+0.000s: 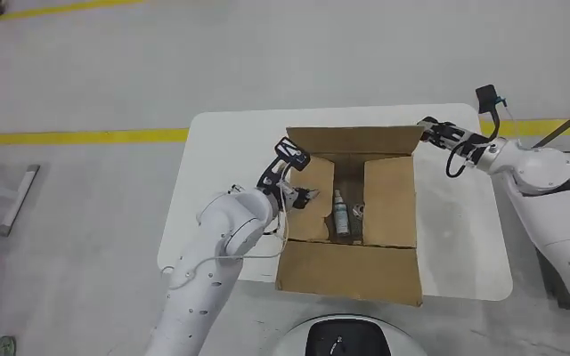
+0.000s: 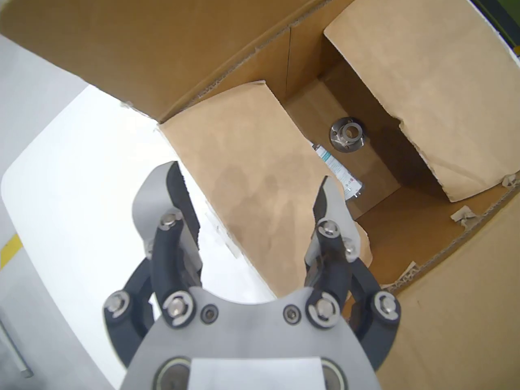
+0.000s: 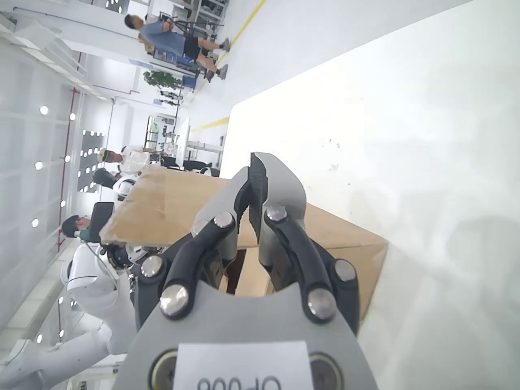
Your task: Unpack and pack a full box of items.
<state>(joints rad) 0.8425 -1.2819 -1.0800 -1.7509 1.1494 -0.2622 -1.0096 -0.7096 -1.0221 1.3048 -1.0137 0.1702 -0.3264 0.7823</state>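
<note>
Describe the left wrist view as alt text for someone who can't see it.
The open left hand hangs over an inner flap of an open cardboard box. On the box floor lie a round metal flange and a small bottle.

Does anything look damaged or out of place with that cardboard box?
The cardboard box is worn: one inner flap has a ragged, torn edge, and tape scraps cling to the rim. Inside, a bottle lies on its side by a metal flange.

One cardboard box (image 1: 349, 267), one white table (image 1: 232, 151) — and in the box, one bottle (image 1: 340, 216), one metal flange (image 2: 347, 133).
</note>
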